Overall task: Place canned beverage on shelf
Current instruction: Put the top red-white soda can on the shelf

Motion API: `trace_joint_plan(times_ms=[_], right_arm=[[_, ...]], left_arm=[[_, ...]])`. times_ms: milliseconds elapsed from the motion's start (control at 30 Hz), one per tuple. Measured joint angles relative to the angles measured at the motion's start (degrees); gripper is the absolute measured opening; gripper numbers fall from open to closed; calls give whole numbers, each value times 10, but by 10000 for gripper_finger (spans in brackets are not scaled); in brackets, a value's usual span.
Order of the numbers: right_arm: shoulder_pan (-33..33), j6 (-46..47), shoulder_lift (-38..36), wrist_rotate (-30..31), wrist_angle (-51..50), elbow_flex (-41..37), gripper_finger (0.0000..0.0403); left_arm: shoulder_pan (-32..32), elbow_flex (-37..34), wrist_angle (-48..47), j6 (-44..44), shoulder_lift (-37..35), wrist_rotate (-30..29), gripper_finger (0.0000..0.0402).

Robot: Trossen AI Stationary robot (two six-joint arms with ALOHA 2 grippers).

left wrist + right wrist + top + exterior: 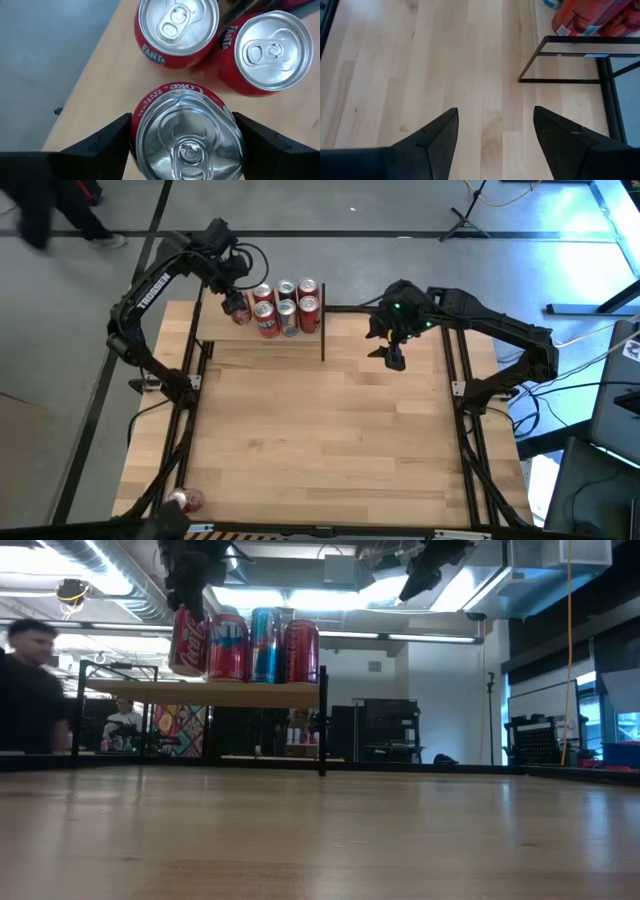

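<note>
Left tool (187, 145) clamped Coke can (186, 132), tilted at shelf (262, 346) left end, beside standing cans (290, 308). Right tool (495, 132) hung part open over bare surface (330, 430) near shelf's right post. Stray can (186, 501) lay at surface's near-left corner.

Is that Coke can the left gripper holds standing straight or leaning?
Leaning. In the low view the red Coke can tilts beside the upright cans on the light-wood shelf, clamped by the left gripper.
</note>
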Motion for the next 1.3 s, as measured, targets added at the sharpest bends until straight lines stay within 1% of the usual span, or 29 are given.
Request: trace_joint_plan(times_ms=[100,300,533,700,800,1000,1200,1300], right_arm=[[0,0,0,0,4,0,248],[0,-2,0,0,17,0,248],[0,-6,0,0,17,0,248],[0,-10,0,0,19,0,248],[0,-10,0,0,19,0,248],[0,-10,0,0,20,0,248],[0,-11,0,0,20,0,248],[0,-11,0,0,23,0,248]], left_arm=[[5,0,15,25,2,-11,273],[16,-6,33,62,5,-12,273],[31,-56,36,64,6,5,274],[31,-71,62,54,3,10,276],[28,-71,74,34,4,4,287],[28,-72,71,34,5,3,321],[28,-73,70,38,7,-5,347],[28,-64,62,36,7,-29,354]])
